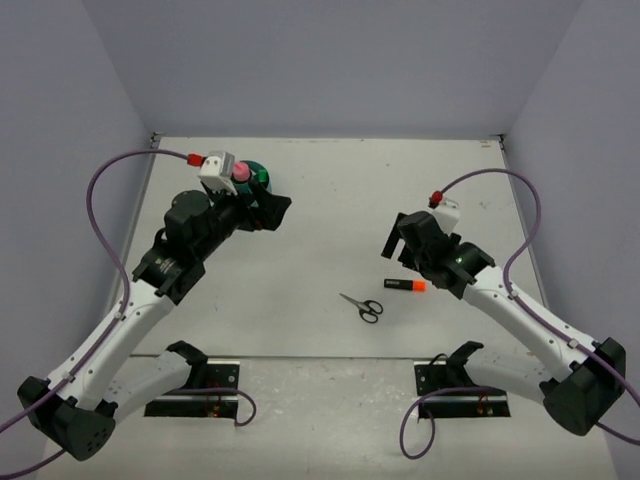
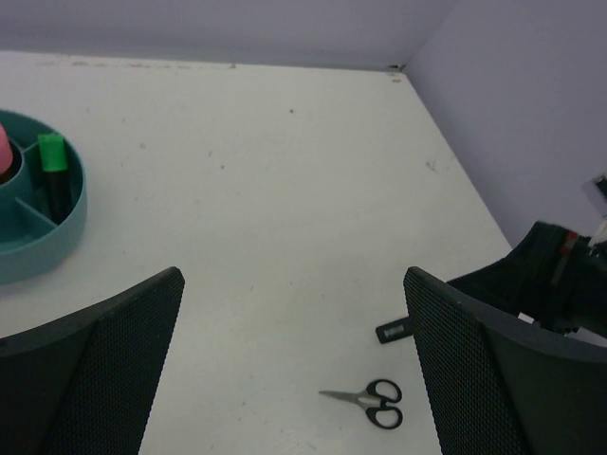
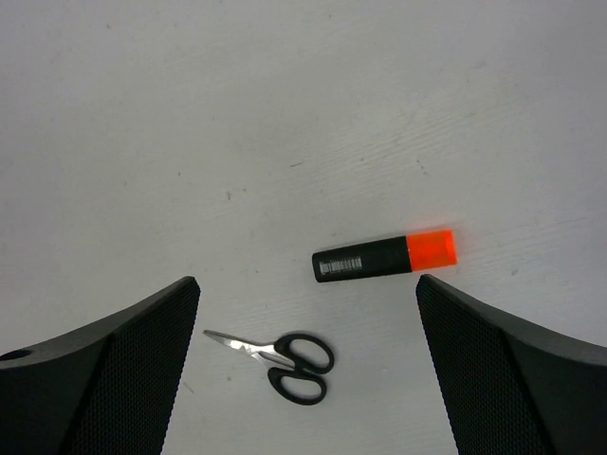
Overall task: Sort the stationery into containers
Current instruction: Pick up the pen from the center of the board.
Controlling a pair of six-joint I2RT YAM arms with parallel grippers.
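Right wrist: cylindrical black-and-orange marker (image 3: pixel 384 257), round-looped black-handled scissors (image 3: pixel 285 360).

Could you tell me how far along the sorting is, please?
Mostly done, it seems. The organizer already holds a green marker and a pink item; the rest of it is out of view. Nothing is in hand: the left gripper and right gripper are both open and empty. Left to sort: the orange marker and the scissors, lying loose on the table.
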